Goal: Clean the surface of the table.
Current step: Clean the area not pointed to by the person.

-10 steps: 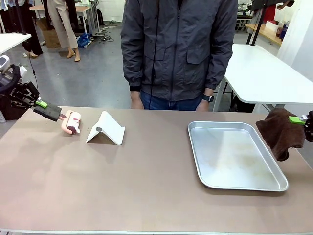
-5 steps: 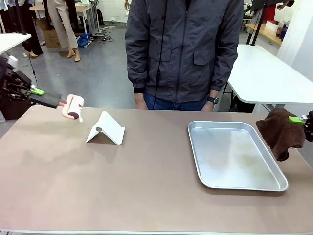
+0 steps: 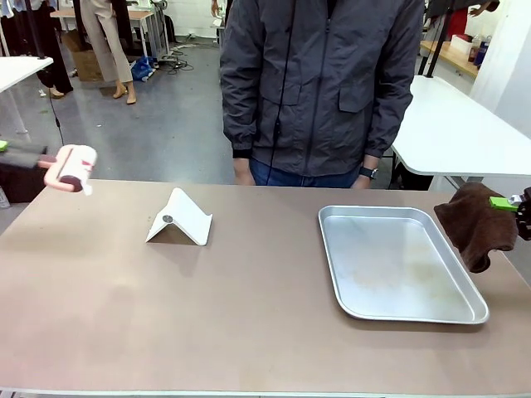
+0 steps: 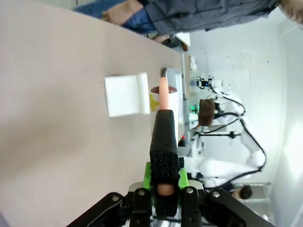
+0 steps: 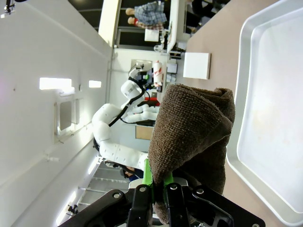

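The brownish table (image 3: 207,307) spans the front view. At its far left, my left gripper (image 3: 5,149) is shut on the black handle of a lint roller (image 3: 73,168), whose pink-and-white head hangs above the table's left end. In the left wrist view the left gripper (image 4: 164,177) clamps that handle, and the roller (image 4: 163,92) points over the table (image 4: 47,94). At the right edge, my right gripper (image 3: 516,205) is shut on a brown cloth (image 3: 477,224) that hangs beside the tray. The right gripper (image 5: 158,182) pinches the cloth (image 5: 189,132).
A silver tray (image 3: 404,210) lies on the right half of the table. A white folded stand (image 3: 182,217) sits at the back left. A person (image 3: 323,91) in a dark jacket stands at the far edge. A white table (image 3: 448,124) is behind right.
My left gripper has lifted the lint roller up and to the left, away from the white stand. The person has shifted slightly right. The right arm and cloth have not moved.
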`<state>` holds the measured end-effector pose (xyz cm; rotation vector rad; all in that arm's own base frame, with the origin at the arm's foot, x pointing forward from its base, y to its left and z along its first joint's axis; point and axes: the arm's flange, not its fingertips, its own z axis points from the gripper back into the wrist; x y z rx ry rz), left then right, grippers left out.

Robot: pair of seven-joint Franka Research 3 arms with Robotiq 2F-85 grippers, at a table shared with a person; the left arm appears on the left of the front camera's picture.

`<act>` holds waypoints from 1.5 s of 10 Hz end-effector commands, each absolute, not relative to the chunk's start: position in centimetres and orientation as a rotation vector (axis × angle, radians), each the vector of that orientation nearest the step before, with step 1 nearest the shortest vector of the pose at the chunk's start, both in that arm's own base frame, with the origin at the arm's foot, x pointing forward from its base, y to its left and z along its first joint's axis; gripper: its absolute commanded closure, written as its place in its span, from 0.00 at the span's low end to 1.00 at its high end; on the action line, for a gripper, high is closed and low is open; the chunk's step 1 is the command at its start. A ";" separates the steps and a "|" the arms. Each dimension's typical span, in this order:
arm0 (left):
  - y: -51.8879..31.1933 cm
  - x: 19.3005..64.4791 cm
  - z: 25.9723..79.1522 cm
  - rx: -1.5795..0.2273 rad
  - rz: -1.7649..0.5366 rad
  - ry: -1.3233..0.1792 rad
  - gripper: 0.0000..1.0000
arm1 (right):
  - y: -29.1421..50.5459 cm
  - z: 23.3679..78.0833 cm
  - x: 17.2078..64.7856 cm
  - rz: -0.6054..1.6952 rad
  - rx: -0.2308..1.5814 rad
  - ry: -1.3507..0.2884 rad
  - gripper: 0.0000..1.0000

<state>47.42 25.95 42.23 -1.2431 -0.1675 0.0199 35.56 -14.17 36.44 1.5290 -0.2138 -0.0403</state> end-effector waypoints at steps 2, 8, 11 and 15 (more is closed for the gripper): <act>29.9 39.5 41.2 -1.344 0.057 -0.203 0.78 | -14.2 37.0 35.5 -0.035 1.548 -0.226 0.91; 34.3 27.3 36.0 -1.411 0.018 -0.225 0.78 | -14.2 37.0 35.5 -0.035 1.548 -0.226 0.91; 34.6 27.2 35.7 -1.396 0.045 -0.225 0.78 | -14.2 37.0 35.5 -0.035 1.548 -0.226 0.91; 34.6 27.2 35.7 -1.396 0.045 -0.225 0.78 | -14.2 37.0 35.5 -0.035 1.548 -0.226 0.91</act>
